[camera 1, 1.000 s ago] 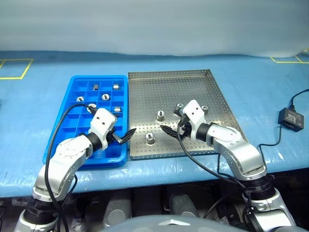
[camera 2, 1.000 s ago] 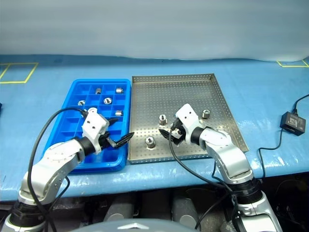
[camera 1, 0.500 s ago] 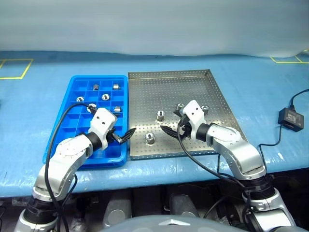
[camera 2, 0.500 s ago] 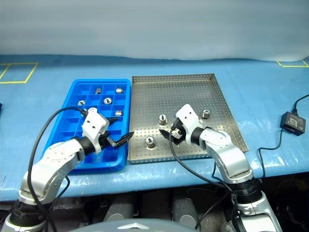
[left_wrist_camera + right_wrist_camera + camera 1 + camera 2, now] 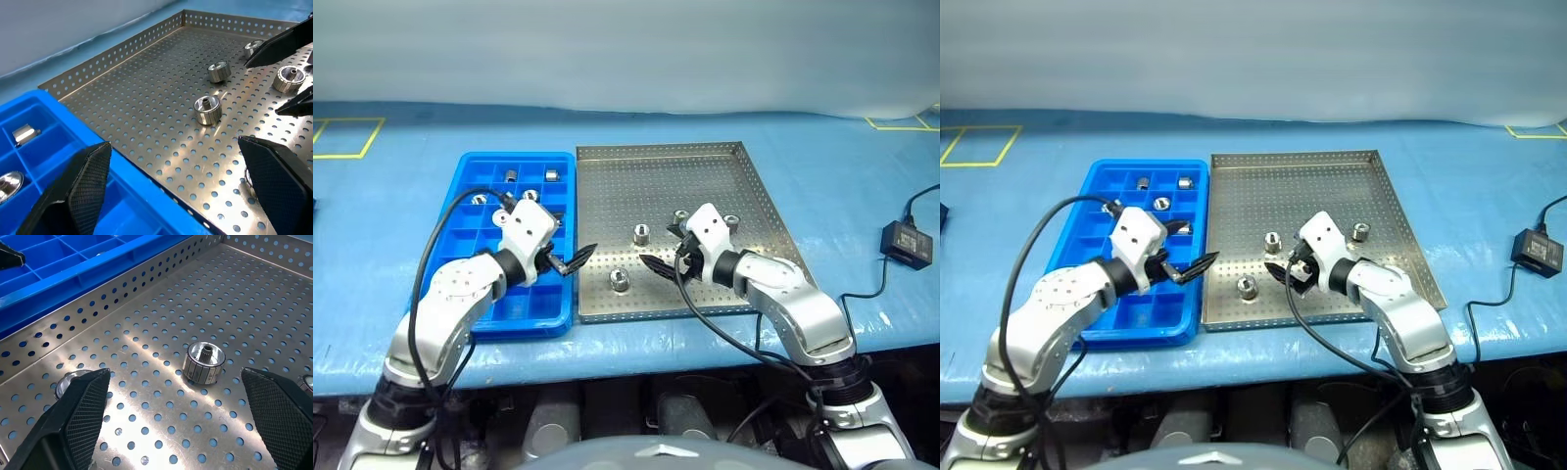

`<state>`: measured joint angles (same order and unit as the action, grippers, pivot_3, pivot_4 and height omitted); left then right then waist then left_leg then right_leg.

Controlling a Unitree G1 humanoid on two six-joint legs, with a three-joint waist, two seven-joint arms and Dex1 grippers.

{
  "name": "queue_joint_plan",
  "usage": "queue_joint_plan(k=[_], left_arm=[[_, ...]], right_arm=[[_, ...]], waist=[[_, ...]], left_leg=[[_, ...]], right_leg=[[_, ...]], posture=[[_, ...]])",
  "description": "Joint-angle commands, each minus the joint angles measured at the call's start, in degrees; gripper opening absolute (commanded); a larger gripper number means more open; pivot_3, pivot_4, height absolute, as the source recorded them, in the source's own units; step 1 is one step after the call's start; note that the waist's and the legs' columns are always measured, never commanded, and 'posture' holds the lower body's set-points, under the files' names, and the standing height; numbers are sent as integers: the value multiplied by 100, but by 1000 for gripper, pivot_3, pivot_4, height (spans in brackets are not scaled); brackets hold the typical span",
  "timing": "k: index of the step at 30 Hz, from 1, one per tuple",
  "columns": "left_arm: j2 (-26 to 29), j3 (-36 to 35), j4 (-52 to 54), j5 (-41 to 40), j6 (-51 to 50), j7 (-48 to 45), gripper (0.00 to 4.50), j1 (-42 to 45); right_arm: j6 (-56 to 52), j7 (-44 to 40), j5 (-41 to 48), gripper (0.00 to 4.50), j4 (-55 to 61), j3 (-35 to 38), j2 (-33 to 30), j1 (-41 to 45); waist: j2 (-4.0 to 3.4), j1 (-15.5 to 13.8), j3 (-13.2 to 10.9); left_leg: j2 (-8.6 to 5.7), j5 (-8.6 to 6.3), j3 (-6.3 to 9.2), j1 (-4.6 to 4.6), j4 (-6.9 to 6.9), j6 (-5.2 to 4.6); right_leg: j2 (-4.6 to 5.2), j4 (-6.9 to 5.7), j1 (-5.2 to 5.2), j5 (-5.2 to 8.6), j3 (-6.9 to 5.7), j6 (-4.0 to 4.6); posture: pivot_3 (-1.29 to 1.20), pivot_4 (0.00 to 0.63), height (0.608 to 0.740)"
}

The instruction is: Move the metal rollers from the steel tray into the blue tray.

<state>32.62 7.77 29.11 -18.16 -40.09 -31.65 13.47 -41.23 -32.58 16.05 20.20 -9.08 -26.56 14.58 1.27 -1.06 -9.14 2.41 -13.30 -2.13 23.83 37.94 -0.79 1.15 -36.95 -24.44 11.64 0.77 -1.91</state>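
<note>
Two open tools close in on the last rollers in the steel tray

From the left: the blue tray [image 5: 470, 257] already holds several rollers; the left tool [image 5: 576, 260] hangs empty and wide open at its rim. Five rollers [image 5: 620, 280] remain on the steel tray [image 5: 656, 186]. The right tool [image 5: 658, 266], open and empty, should straddle one roller squarely before closing.

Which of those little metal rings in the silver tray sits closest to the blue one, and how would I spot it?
Find the steel tray beside the blue tray. Near its front edge, a roller stands just ahead of the left hand. Unlike the other rollers, it is nearest the front rim and the blue tray.
</note>
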Motion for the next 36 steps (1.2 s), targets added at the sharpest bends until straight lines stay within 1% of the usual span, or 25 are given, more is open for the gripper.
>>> queue_joint_plan(k=[1, 5, 11, 17, 20, 21, 23, 26, 29, 31, 32, 36], left_arm=[[138, 657, -194, 189, -32, -448, 4493, 311], [164, 1170, -699, 486, 25, -707, 4493, 672], [113, 1751, -1302, 934, -82, -920, 4493, 1044], [-14, 2052, -1689, 1218, -283, -993, 4493, 1163], [-22, 2099, -1695, 1304, -464, -972, 3978, 1114], [-8, 2110, -1673, 1328, -497, -980, 3604, 1083], [20, 2127, -1633, 1376, -523, -1002, 2998, 1034], [39, 2120, -1598, 1422, -534, -1020, 2998, 981], [26, 2019, -1574, 1411, -519, -1004, 2492, 945], [6, 1943, -1546, 1392, -517, -986, 1852, 930], [-35, 1834, -1494, 1324, -512, -975, 1744, 916], [-219, 1364, -1248, 1010, -507, -927, 1744, 838]], right_arm=[[124, 35, 32, 4500, 272, 134, 7, -20], [92, 121, 37, 4500, 428, 166, 38, -164], [50, 246, 52, 4500, 582, 235, 46, -343], [44, 313, 54, 4500, 635, 254, 40, -368], [53, 347, 36, 4500, 633, 275, 29, -371], [56, 355, 29, 4500, 628, 278, 26, -369], [61, 363, 20, 4500, 616, 278, 26, -357], [69, 376, 11, 4500, 602, 260, 30, -332], [90, 392, 1, 4500, 563, 219, 41, -279], [99, 393, 0, 4500, 546, 203, 51, -257], [101, 377, 3, 4500, 538, 177, 55, -241], [91, 318, 34, 4500, 509, 74, 91, -199]], waist=[[0, 22, 0], [-1, 77, 0], [0, 169, 0], [-2, 241, 2], [-5, 285, 3], [-4, 300, 4], [-6, 326, 5], [-9, 336, 6], [-11, 344, 8], [-12, 344, 8], [-12, 344, 8], [-11, 345, 8]], left_leg=[[0, -1, -2, 0, 0, -1], [4, -1, -4, 0, -1, -1], [4, -1, -5, 0, 2, -1], [6, -1, -7, -3, 2, -2], [8, -1, -5, -7, 1, -2], [9, -1, -4, -8, 1, -2], [10, -1, -3, -11, 0, -2], [12, -1, -2, -19, -1, -2], [14, -1, -4, -23, -1, -2], [14, -1, -4, -23, -2, -2], [15, -1, -4, -23, -1, -2], [16, -1, -6, -23, -1, -2]], right_leg=[[0, 0, 0, 0, 1, 0], [-5, -3, -4, 0, 3, 0], [-5, -3, -3, 0, 5, -1], [-7, -6, -3, -1, 9, -2], [-9, -9, -3, -1, 12, -2], [-10, -10, -3, -1, 13, -2], [-11, -12, -3, -1, 15, -2], [-14, -19, -4, 0, 25, -2], [-16, -22, -4, 1, 29, 0], [-17, -23, -4, 1, 30, 0], [-17, -23, -4, 1, 30, 0], [-18, -25, -7, 0, 33, 0]], posture=[[13, 150, 740], [-11, 150, 740], [-28, 150, 740], [-53, 150, 740], [-54, 150, 740], [-53, 150, 740], [-52, 150, 740], [-50, 150, 740], [-46, 150, 740], [-43, 150, 740], [-42, 150, 740], [-39, 150, 740]])
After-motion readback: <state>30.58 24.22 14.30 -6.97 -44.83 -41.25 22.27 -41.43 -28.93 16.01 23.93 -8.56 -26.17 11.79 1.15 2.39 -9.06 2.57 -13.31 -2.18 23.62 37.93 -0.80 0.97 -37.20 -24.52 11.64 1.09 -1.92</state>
